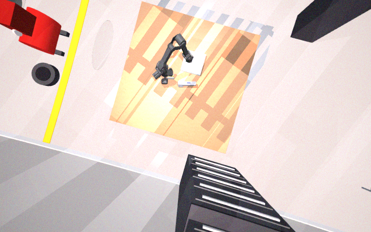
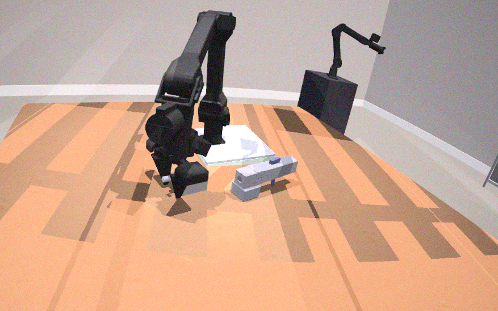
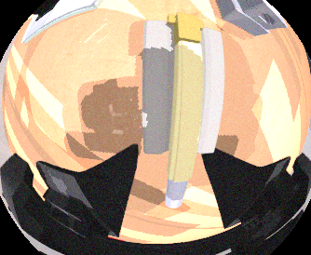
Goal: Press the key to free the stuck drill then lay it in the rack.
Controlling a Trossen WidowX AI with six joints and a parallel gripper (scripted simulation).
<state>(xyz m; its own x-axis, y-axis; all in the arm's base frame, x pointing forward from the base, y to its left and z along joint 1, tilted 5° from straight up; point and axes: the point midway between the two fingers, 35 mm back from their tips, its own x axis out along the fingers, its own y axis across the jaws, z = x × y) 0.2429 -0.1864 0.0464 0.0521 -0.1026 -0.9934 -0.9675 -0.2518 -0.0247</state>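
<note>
A slim yellow drill (image 3: 185, 107) (image 2: 165, 178) with a grey tip lies lengthwise in the grey rack (image 3: 154, 100) (image 2: 198, 187) (image 1: 169, 77), between its two walls. My gripper (image 3: 170, 149) (image 2: 171, 183) (image 1: 163, 79) points down over the drill's tip end. It is open, with one dark finger on each side of the drill and a gap on both sides. The grey housing (image 2: 260, 173) (image 1: 186, 84) (image 3: 246, 4) with the small blue key (image 2: 274, 159) on top stands to the right of the rack. No drill shows in the housing.
A white flat plate (image 2: 238, 147) (image 1: 193, 64) lies behind the rack, under the arm's base. A second arm on a dark pedestal (image 2: 327, 98) stands at the back right. A drawer cabinet (image 1: 223, 196), a red machine (image 1: 28, 26) and a tyre (image 1: 45, 74) stand off the orange tabletop.
</note>
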